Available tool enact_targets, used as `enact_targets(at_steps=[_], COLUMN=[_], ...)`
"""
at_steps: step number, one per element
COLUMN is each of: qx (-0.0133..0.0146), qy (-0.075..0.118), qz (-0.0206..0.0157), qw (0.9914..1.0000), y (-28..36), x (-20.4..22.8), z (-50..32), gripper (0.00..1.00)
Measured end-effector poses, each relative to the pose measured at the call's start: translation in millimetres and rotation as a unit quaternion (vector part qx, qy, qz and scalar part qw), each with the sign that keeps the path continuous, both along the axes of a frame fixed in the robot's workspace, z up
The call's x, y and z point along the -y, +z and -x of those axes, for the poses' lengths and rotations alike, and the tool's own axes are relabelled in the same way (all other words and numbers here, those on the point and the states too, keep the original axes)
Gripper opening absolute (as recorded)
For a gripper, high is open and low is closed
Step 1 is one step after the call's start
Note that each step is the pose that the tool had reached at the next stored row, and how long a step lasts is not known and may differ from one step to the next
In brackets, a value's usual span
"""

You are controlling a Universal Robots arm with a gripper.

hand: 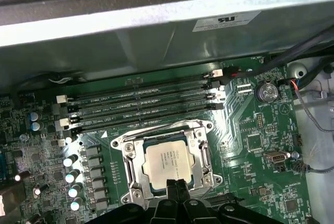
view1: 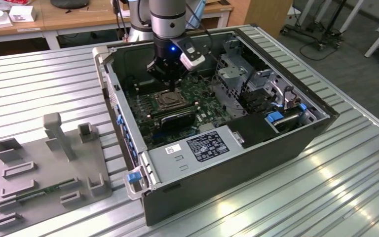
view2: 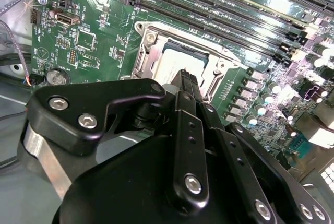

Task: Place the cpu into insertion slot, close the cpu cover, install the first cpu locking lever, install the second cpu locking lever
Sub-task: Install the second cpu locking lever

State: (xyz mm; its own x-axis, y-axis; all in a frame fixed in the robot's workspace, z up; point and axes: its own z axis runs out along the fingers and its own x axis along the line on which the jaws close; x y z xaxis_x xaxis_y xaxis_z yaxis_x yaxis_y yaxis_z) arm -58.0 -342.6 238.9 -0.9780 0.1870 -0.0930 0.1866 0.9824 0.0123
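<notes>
The pale silvery cpu (hand: 168, 162) lies flat in the insertion slot (hand: 127, 167) on the green motherboard, inside the open computer case (view1: 196, 148). The silvery cpu cover (hand: 201, 153) lies down around the chip as a frame. My gripper (hand: 176, 185) hangs just above the socket's edge, its black fingertips together and nothing between them. In the second wrist view the fingers (view2: 187, 85) hide part of the cpu (view2: 175, 66). In the exterior view the gripper (view1: 170, 87) stands right over the socket (view1: 168, 100).
Long black memory slots (hand: 146, 106) run beside the socket. A row of capacitors (hand: 73, 177) and a coin battery (hand: 267, 92) sit near it. The case's metal wall (hand: 156, 41) rises close by. A drive cage (view1: 242, 74) stands along the case's right side in the exterior view. A grey fixture tray (view1: 45, 173) lies outside.
</notes>
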Motion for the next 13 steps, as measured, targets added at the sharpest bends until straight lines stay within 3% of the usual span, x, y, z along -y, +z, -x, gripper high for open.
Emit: enact_targets(at_steps=[13], qx=[0.0000], qy=[0.000], qz=[-0.0001], qw=[1.00000], y=[7.7], x=[1.5], z=[0.0], gripper=[0.11])
